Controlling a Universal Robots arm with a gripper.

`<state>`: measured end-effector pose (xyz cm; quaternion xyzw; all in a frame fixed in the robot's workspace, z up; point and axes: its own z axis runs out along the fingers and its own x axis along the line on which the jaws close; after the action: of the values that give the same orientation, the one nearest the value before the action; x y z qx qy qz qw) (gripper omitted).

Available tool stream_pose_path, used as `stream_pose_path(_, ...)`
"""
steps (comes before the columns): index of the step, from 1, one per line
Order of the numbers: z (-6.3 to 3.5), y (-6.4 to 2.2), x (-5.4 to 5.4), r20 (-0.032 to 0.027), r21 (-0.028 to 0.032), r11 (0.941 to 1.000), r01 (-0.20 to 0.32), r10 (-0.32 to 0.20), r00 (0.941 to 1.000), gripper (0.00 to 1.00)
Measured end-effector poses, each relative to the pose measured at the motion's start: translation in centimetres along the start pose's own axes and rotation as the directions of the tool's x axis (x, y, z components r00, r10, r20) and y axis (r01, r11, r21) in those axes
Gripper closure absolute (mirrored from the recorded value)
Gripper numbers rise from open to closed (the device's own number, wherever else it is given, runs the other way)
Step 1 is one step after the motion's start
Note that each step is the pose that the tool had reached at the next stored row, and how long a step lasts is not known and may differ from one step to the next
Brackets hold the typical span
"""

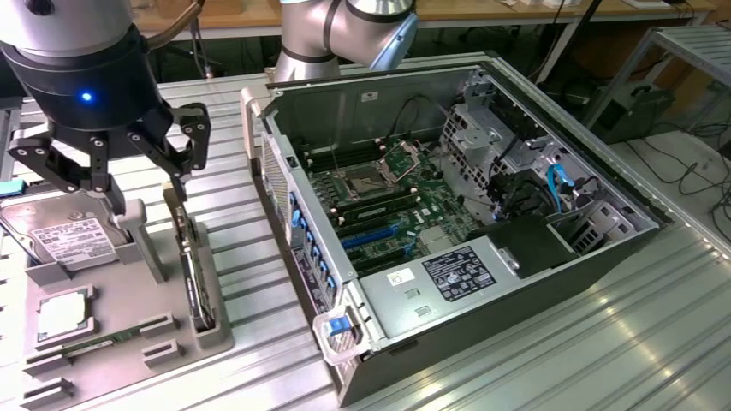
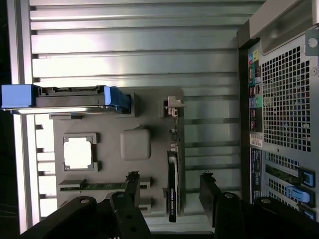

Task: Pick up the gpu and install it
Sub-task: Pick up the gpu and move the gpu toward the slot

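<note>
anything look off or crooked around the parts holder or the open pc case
Nothing stands out. The gpu stands on edge, straight in its slot in the gray holder, the hard drive rests in its own bay, and the pc case lies open on its side. The open gripper hangs above the gpu.

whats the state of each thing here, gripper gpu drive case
gripper: open, above the gpu, holding nothing
gpu: on edge in its tray slot, not lifted
hard drive: resting in the tray
memory stick: lying in its slot
computer case: on its side, side open, board exposed
</note>
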<state>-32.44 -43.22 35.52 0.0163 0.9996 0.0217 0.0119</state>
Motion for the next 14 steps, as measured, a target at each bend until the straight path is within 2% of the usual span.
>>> stream_pose_path(10, 0.38, -0.08, 0.0, 0.0, -0.0001, 1.0, 0.003, -0.003, 1.0, 0.4)
stream_pose_path(14, 0.81, -0.11, 0.0, -0.0011, -0.0007, 0.9995, 0.03, -0.03, 0.9995, 0.4)
